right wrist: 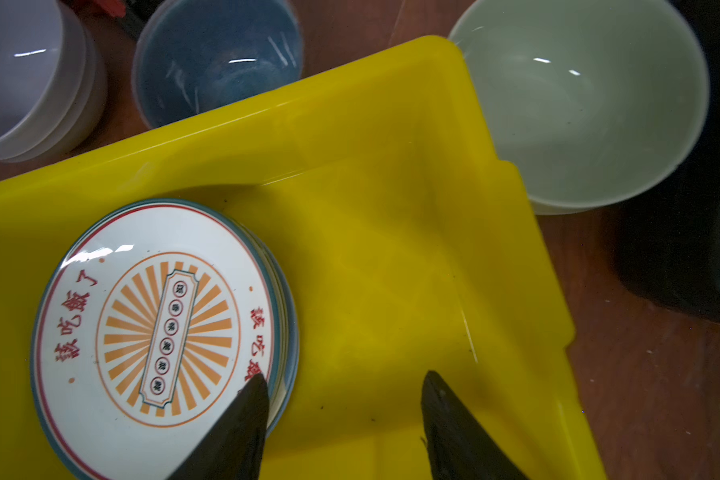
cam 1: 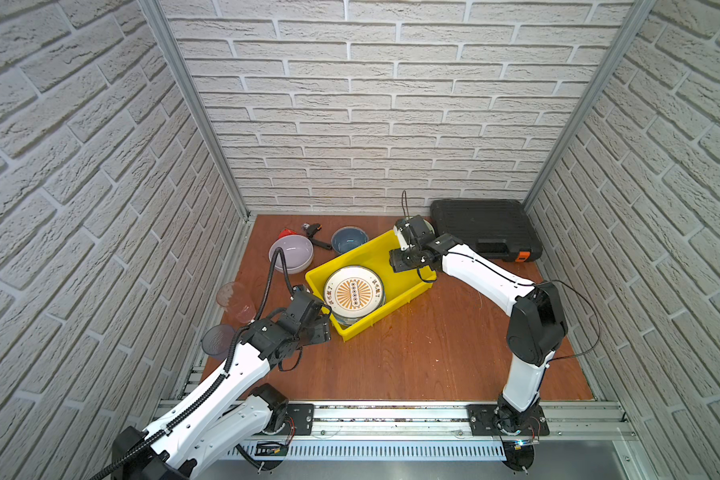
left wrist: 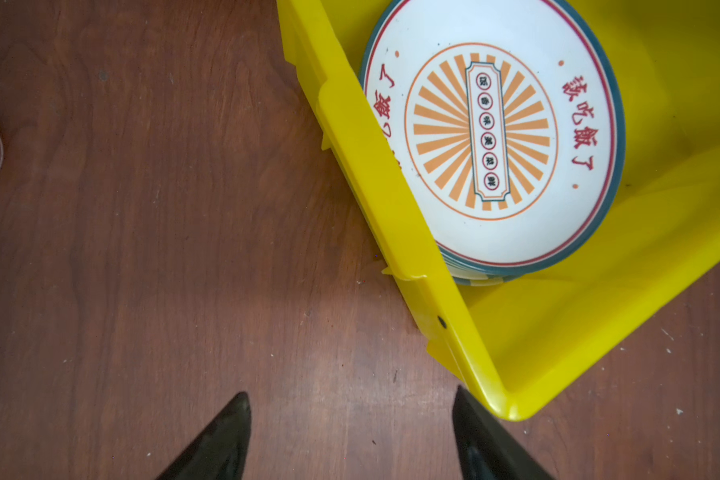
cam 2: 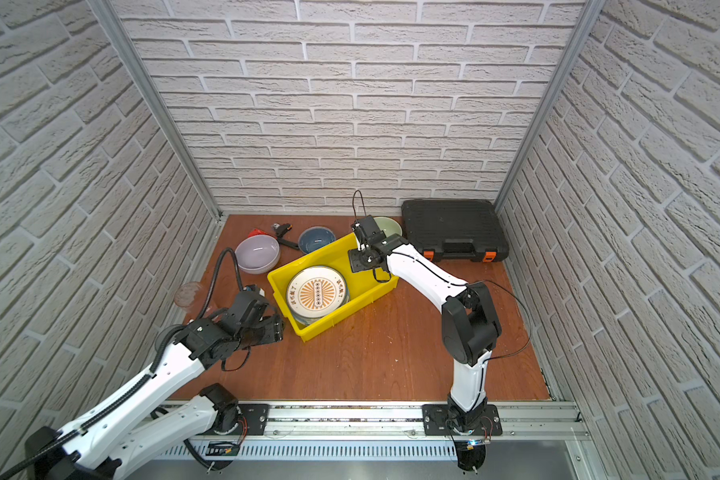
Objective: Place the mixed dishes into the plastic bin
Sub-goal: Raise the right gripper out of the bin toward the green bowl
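Observation:
The yellow plastic bin [cam 1: 391, 309] [cam 2: 352, 305] lies askew mid-table. Inside it sits a stack of plates topped by a white printed one [cam 1: 353, 294] [left wrist: 487, 137] [right wrist: 154, 332]. Behind the bin stand a lilac bowl [cam 1: 291, 253] [right wrist: 21, 79], a dark-blue bowl [cam 1: 349, 240] [right wrist: 217, 58] and a pale-green bowl [cam 2: 391, 226] [right wrist: 578, 104]. At the table's left edge are a pinkish tumbler [cam 1: 235, 301] and a bluish one [cam 1: 218, 340]. My left gripper [cam 1: 323, 328] [left wrist: 350, 399] is open over bare wood beside the bin's near corner. My right gripper [cam 1: 398, 262] [right wrist: 344, 378] hangs open and empty over the bin's floor, one finger above the plates' edge.
A black case with orange latches [cam 1: 485, 228] fills the back right corner, close to the pale-green bowl. A red-and-black wrench [cam 1: 314, 232] lies at the back between the lilac and dark-blue bowls. Brick-patterned walls enclose the table on three sides.

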